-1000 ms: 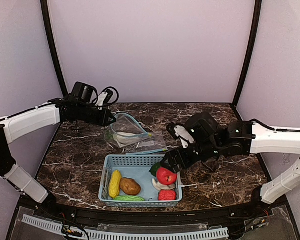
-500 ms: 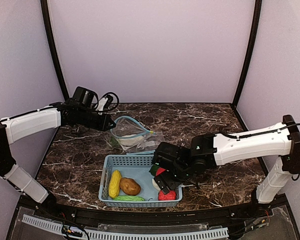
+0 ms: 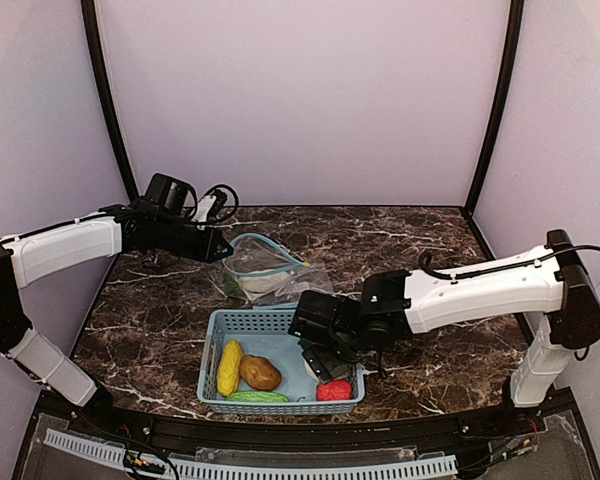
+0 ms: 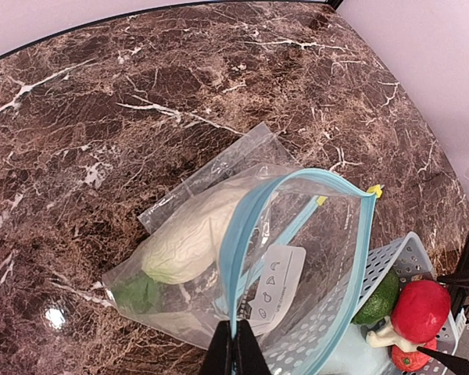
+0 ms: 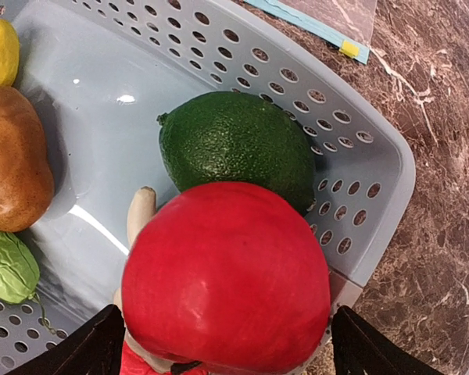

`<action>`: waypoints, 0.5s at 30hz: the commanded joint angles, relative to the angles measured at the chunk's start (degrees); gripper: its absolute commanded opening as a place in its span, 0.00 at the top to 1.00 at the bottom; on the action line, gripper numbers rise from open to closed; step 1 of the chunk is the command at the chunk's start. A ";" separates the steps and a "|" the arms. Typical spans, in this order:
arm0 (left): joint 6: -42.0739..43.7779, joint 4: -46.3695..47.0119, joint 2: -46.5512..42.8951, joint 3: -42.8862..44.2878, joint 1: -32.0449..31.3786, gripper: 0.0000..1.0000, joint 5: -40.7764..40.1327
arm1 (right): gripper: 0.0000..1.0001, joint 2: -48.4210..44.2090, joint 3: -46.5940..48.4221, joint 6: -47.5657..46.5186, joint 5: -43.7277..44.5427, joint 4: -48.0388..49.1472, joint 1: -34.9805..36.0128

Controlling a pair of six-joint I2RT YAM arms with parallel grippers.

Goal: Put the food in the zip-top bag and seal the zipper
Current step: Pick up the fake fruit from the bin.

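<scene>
— Where is the round red toy apple (image 5: 227, 273) found?
— It is seen at the right end of the light blue perforated plastic basket (image 5: 352, 148), lying against the dark green round fruit (image 5: 234, 144) and over a white mushroom (image 5: 141, 211).
— And the right gripper (image 5: 228, 332)?
— Its fingers (image 5: 102, 344) are spread wide, one at each side of the apple. Contact cannot be told.
— The left gripper (image 4: 234, 351)?
— Its fingers are pressed together on the blue zipper rim of the clear zip-top plastic bag (image 4: 297, 234), just beyond the basket's far edge. A Chinese cabbage (image 4: 191, 242) is seen inside.
— What else is seen in the basket?
— A brown potato (image 5: 12, 156), yellow corn (image 5: 0, 51) and a green pod (image 5: 8, 262), towards the left.
</scene>
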 commanded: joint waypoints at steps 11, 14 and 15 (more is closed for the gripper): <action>-0.03 -0.08 -2.36 -0.49 0.42 0.99 0.54 | 0.14 4.58 4.01 0.10 4.14 -0.68 1.53; 0.04 -0.12 -2.39 -0.42 0.37 0.99 0.62 | 0.17 5.14 4.36 0.59 4.72 -1.03 1.53; 0.00 -0.19 -2.40 -0.41 0.37 0.99 0.67 | 0.18 5.21 4.48 0.79 4.95 -1.14 1.53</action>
